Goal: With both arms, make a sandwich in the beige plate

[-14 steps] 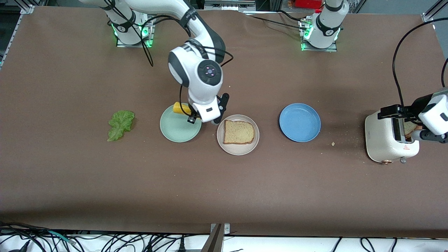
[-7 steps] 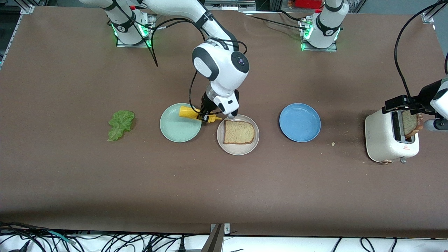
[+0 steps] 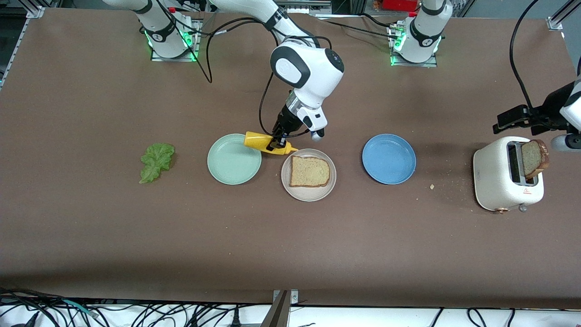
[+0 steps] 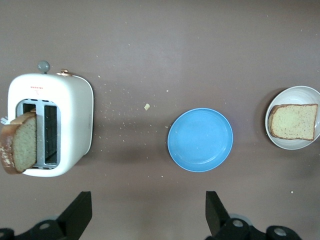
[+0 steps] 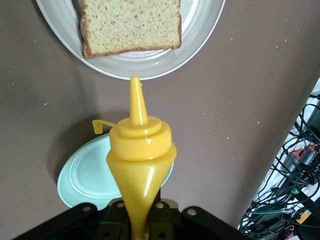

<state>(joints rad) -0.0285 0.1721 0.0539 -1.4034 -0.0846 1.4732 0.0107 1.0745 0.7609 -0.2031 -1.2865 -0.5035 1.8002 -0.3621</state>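
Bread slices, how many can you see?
2. One bread slice lies flat on the beige plate. The other slice stands in the toaster at the left arm's end of the table, sticking up from a slot. More could hide inside the toaster.

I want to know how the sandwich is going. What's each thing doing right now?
Yellow bottle: tipped sideways, held by right gripper beside beige plate.
Bread on that plate: flat, bare.
Other bread: sticking out of toaster.
Lettuce: lying on table.
Green plate: empty.
Blue plate: empty.
Left gripper: open, empty, up near toaster.
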